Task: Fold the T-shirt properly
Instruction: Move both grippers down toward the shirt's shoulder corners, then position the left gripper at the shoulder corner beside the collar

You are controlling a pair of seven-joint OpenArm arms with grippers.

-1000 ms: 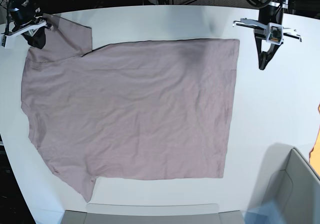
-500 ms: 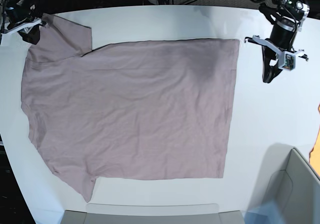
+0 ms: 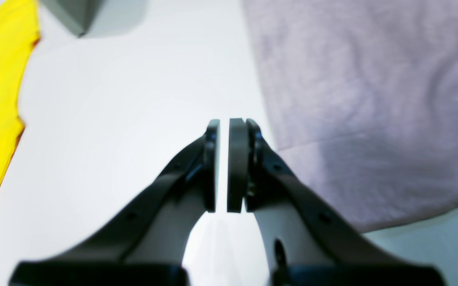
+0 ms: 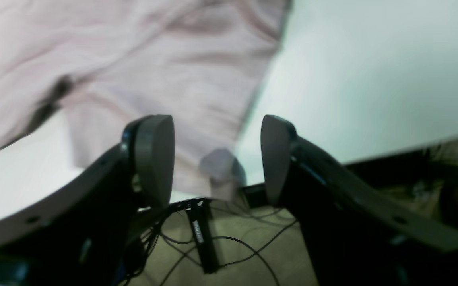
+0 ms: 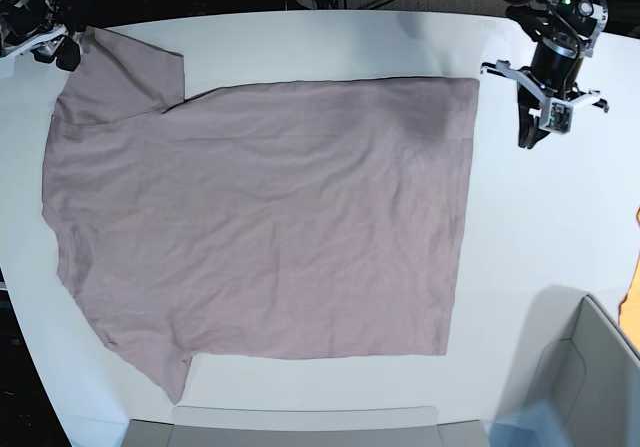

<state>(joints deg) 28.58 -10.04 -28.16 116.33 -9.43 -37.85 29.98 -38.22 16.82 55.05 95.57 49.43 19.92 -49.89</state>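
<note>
T-shirt spread flat on white worktop; left gripper beside hem corner, jaws nearly closed, holding nothing; right gripper at sleeve edge, jaws open

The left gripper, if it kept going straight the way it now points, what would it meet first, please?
Most likely the bare white table. The left gripper, jaws nearly closed with a thin gap, points at tabletop just beside the T-shirt hem, which lies to one side of its line. Depth is hard to judge.
</note>
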